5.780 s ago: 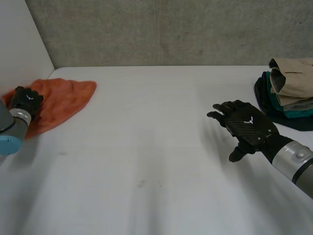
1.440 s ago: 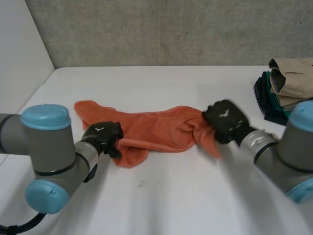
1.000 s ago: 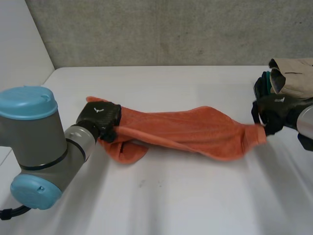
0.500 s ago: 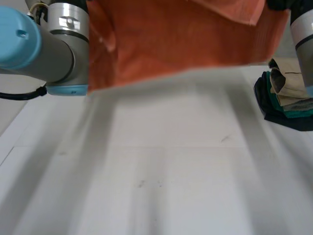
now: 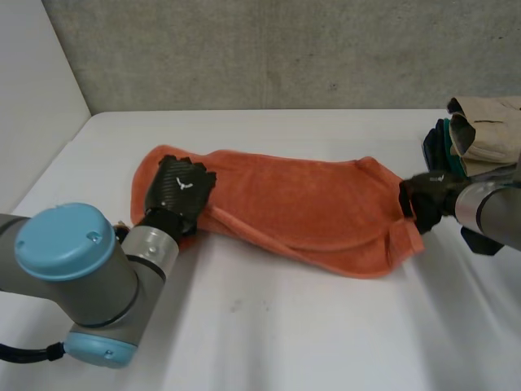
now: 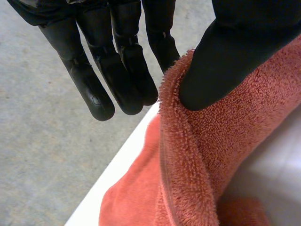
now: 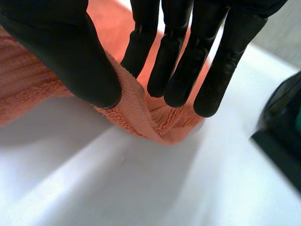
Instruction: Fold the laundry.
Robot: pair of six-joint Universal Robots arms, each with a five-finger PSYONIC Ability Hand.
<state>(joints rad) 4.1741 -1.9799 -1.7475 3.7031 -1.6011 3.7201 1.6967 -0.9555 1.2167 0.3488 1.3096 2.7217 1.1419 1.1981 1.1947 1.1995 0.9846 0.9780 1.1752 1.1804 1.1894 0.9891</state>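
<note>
Lowered the orange terry towel (image 5: pixel 301 204) from mid-air onto the white table (image 5: pixel 269 326), spread flat. Pinches its left edge between thumb and straight fingers of the left hand (image 5: pixel 181 189), its right corner likewise with the right hand (image 5: pixel 423 204).

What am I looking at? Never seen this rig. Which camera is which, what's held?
A two-armed robot with black hands at a white table. One picture looks down from a head camera between the arms; two look along each palm from wrist cameras. An orange towel lies spread on the table; a stack of folded clothes sits near the right hand. The left hand pinches one end of the towel, the right hand the other, thumb against fingers.
</note>
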